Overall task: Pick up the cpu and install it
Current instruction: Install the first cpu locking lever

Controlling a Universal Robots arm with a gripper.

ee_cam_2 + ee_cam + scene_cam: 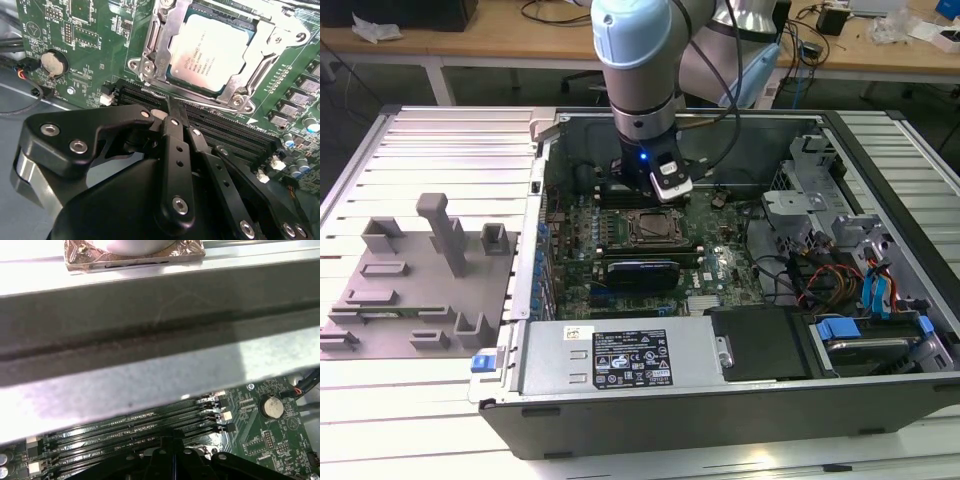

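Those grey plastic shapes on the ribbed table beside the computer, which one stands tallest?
The T-topped post standing on the grey fixture plate. It rises well above the squat blocks around it, which all sit low on the plate.

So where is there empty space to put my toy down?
The table is bare behind the grey blocks and in front of them. Inside the computer case it is crowded with the circuit board, cables and the robot arm.

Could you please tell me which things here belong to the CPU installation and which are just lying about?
Job in hand:
cpu, lying in the socket
gripper, shut and empty, over the memory slots

Lying about:
grey fixture blocks
coin battery
power supply
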